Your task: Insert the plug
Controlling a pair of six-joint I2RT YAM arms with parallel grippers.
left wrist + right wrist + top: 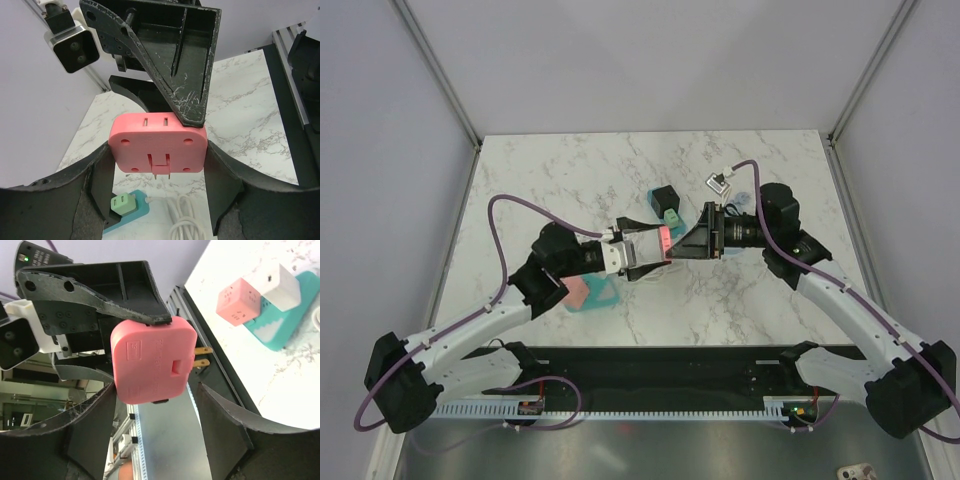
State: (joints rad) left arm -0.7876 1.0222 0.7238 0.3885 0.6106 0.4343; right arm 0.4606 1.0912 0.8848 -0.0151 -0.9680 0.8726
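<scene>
Looking down from overhead, I see the marble table filling the floor of the cell. The left arm and right arm reach in from its near edge and meet above its middle.

Two power strips lie on the table. The near teal power strip sits left of centre, toward the near edge and partly under the left arm. The far teal power strip sits just beyond the middle.

The pink plug is off the table, held in the air above its centre between the two grippers.

The left gripper has it. In its own wrist view its fingers sit against the plug's two side edges, so the jaws are closed on it at about the plug's width.

The right gripper straddles the same plug. One of its fingers stands clear on the prong side, so I read those jaws as apart and not clamping.

On the near strip stand a pink cube and a white cube, side by side. On the far strip are a black cube and a green plug, with a white cable coiled on the marble just beside them.

Two brass prongs stick out of the pink plug's edge, bare and pointing down toward the table.
</scene>
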